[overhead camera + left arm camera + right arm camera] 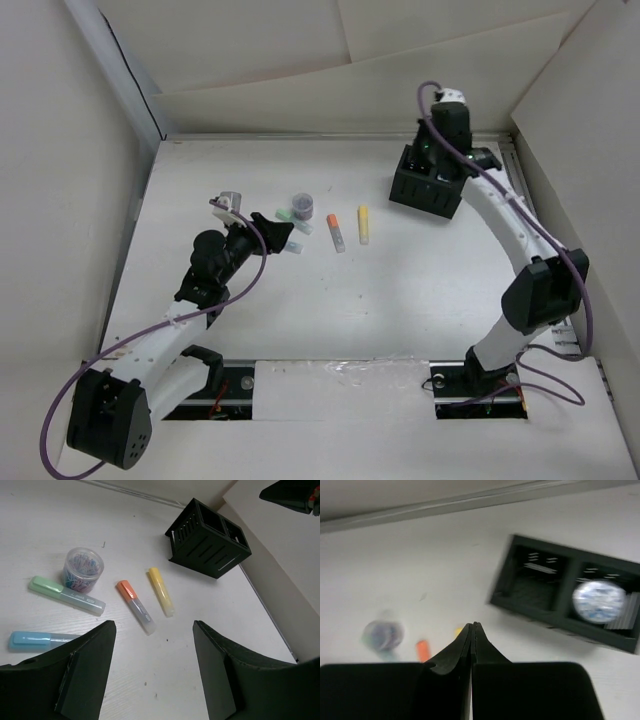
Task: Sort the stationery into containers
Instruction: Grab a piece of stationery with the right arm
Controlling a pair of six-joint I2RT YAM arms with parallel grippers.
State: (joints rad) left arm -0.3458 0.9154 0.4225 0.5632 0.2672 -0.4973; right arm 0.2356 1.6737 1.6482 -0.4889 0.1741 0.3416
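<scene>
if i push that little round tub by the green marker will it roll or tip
The round tub stands upright on its flat end, so a low push would probably slide it, not roll it. It looks squat, so tipping seems unlikely. Its smooth clear wall may be slippery to grip.

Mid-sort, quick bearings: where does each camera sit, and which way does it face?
Top external: high behind the bases, looking down on the table; both arms show, left gripper near the orange marker, right gripper at the box.
Left wrist: raised, facing past the orange marker toward the box; its open fingers frame the bottom.
Right wrist: raised near the box, looking down, blurred; shut fingers at bottom.
Shared: all see the box and orange marker.
</scene>
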